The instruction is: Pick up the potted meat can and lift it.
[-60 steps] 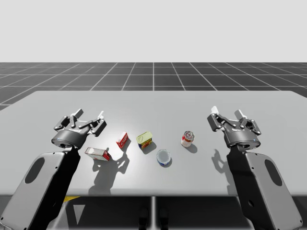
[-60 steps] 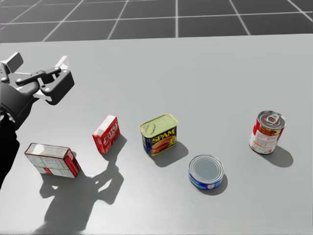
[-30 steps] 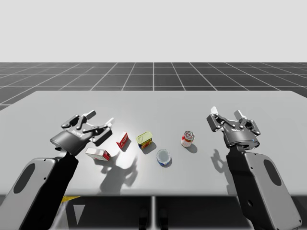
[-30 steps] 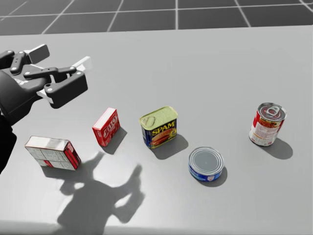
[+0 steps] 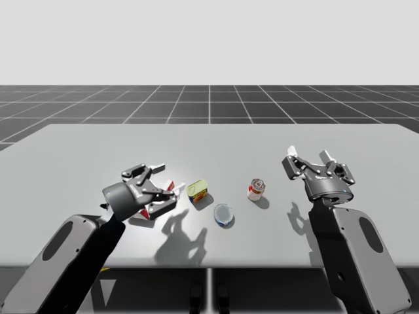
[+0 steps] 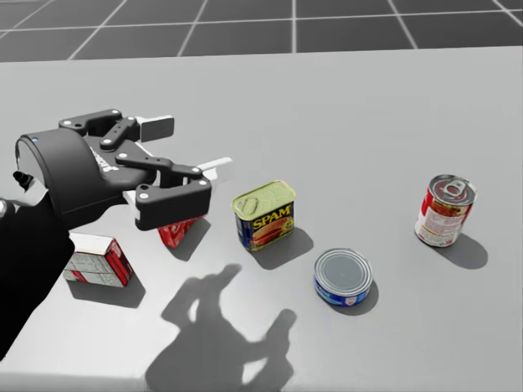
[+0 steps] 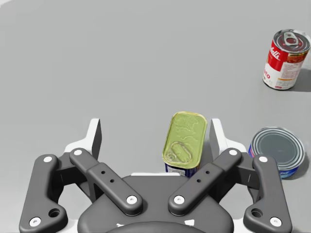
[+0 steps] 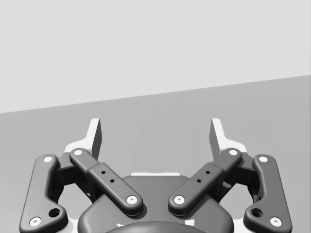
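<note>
The potted meat can (image 5: 198, 191), a blue rectangular tin with a yellow-green pull-tab lid, stands upright near the table's middle. My left gripper (image 5: 167, 178) hovers just left of the potted meat can (image 6: 265, 215), open. From the left wrist, the potted meat can (image 7: 183, 142) lies under my left gripper (image 7: 155, 131), between the fingers and nearer one of them, touching neither. My right gripper (image 5: 309, 154) hangs open over the table's right side with nothing in it, and my right gripper (image 8: 155, 128) faces bare table.
A small red box (image 6: 176, 231) stands partly hidden under my left gripper (image 6: 189, 147). A red and white box (image 6: 98, 257) lies flat at the left. A low blue round can (image 6: 343, 278) and a tall red and white can (image 6: 444, 211) stand right of the meat can.
My left arm has swung right and lower, from beside the boxes to over the small red box, with its fingers now just left of the potted meat can. My head has tilted slightly. The right arm held still.
</note>
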{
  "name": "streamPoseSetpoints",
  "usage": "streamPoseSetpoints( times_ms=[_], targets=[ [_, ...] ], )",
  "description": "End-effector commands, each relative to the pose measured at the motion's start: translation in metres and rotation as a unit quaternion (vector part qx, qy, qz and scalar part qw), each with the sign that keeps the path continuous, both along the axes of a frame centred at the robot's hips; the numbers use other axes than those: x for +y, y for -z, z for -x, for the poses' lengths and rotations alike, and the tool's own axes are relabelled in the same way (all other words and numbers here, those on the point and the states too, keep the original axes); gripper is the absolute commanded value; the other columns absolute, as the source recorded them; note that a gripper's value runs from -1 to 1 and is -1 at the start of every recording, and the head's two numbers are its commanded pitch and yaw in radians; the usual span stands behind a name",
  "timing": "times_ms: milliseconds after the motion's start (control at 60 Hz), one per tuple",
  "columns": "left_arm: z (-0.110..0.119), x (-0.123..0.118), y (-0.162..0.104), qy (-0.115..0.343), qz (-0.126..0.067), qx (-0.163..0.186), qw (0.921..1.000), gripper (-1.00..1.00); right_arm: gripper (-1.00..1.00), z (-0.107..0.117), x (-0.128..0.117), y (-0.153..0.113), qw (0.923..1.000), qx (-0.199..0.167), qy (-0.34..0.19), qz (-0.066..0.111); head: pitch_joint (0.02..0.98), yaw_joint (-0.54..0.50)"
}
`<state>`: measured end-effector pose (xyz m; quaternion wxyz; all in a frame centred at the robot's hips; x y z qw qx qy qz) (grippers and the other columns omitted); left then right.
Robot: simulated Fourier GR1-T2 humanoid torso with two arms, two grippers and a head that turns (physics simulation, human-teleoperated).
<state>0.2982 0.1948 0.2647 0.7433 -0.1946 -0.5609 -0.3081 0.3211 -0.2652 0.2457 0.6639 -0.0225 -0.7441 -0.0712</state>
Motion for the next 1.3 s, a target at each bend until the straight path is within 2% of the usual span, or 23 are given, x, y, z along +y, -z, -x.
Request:
streamPoseSetpoints(
  times_ms=[17, 350, 467, 783, 983, 1300],
  targets=[
    [-0.004, -0.019, 0.022, 0.034, -0.021, 0.037, 0.9985, -1.00, -1.00, 0.000, 0.000, 0.000, 1.0000, 0.000, 0.000, 0.001, 0.780, 0.08],
    [-0.029, -0.042, 0.055, 0.055, -0.050, 0.070, 0.9948, -1.00, -1.00, 0.000, -0.001, 0.001, 1.0000, 0.000, -0.001, -0.001, 0.783, 0.08],
    [-0.040, -0.046, 0.061, 0.057, -0.046, 0.085, 0.9936, -1.00, -1.00, 0.000, -0.001, 0.001, 1.0000, 0.000, 0.000, -0.001, 0.784, 0.07],
    [-0.069, -0.059, 0.082, 0.056, -0.056, 0.111, 0.9906, -1.00, -1.00, 0.000, -0.002, 0.000, 1.0000, -0.002, 0.002, -0.002, 0.790, 0.06],
    [-0.078, -0.063, 0.098, 0.056, -0.070, 0.134, 0.9870, -1.00, -1.00, 0.000, -0.003, 0.000, 1.0000, -0.002, 0.002, -0.003, 0.793, 0.05],
    [-0.078, -0.061, 0.112, 0.067, -0.099, 0.160, 0.9799, -1.00, -1.00, 0.000, -0.003, 0.000, 1.0000, -0.002, 0.002, -0.003, 0.793, 0.05]
  ],
)
